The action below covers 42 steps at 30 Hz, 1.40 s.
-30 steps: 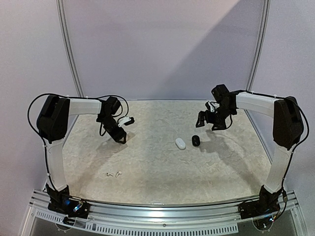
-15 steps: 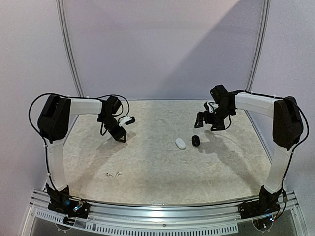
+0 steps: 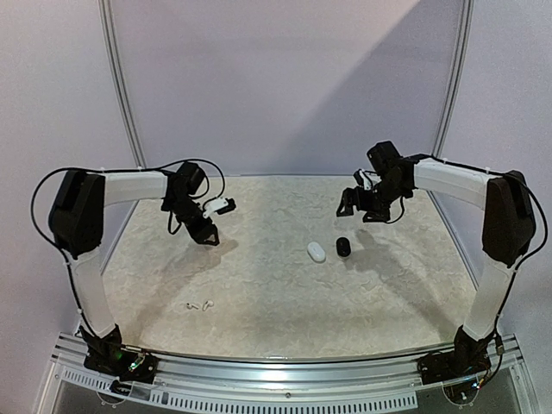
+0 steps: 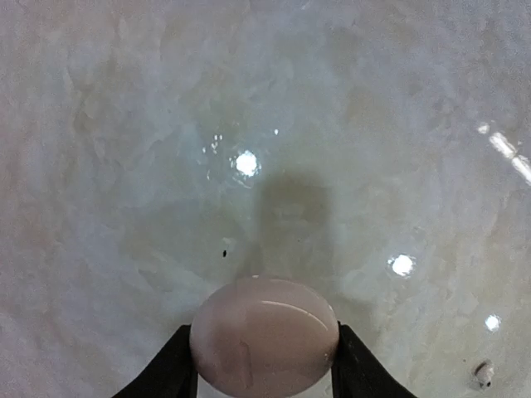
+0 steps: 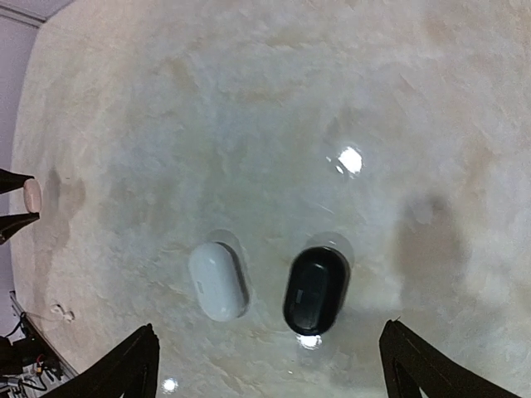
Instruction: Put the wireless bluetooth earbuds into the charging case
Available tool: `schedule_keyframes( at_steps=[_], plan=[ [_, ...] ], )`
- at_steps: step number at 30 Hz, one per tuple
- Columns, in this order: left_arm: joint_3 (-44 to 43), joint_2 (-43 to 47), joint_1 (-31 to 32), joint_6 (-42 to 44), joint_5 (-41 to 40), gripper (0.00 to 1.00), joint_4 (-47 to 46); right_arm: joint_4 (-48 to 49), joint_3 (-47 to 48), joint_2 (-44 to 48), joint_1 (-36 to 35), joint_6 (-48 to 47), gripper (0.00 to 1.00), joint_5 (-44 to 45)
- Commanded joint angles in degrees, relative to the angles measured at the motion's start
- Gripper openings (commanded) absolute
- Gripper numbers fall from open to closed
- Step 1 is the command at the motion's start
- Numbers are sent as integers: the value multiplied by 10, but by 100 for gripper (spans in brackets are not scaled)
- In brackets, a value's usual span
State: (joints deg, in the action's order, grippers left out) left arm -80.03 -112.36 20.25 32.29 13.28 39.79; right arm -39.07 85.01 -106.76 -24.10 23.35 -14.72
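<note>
Left arm raised; left pincer [image 4: 263, 332] clenched on pale case [image 4: 264, 352], right pincer [image 5: 268, 327] released. Earbuds [image 3: 206, 304], apart from both, likely light, slippery: pinch across body.

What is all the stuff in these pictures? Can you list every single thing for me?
white case: one, white, lying in the middle of the table
black case: one, shiny black, right beside the white case
pale case: one, pinkish white, held up in the air over the left of the table
earbuds: two showing, white, tiny, close together near the front left of the table
table: one, cream and marbled, under everything
rail: one, silver, along the near edge
arms: two, white with black joints, one on each side
left gripper: black, clamped on the pale case
right gripper: black, open, above the two lying cases
</note>
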Motion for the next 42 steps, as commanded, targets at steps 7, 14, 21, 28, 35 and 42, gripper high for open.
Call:
schedule_keyframes(
  at_steps=[7, 14, 21, 28, 35, 42],
  plan=[
    [190, 366, 41, 254, 115, 0, -144, 147, 124, 23, -131, 81, 82, -61],
    [275, 481, 120, 277, 77, 0, -192, 210, 174, -16, -257, 90, 76, -92],
    [301, 524, 162, 252, 41, 0, -202, 188, 195, -56, -310, 84, 70, -73],
    [314, 537, 183, 249, 30, 0, -209, 159, 225, -83, -334, 86, 59, -62],
    [309, 517, 188, 243, 14, 0, -215, 142, 225, -87, -351, 82, 53, -69],
    [313, 510, 189, 238, 13, 0, -225, 149, 209, -74, -360, 84, 48, -55]
  ],
)
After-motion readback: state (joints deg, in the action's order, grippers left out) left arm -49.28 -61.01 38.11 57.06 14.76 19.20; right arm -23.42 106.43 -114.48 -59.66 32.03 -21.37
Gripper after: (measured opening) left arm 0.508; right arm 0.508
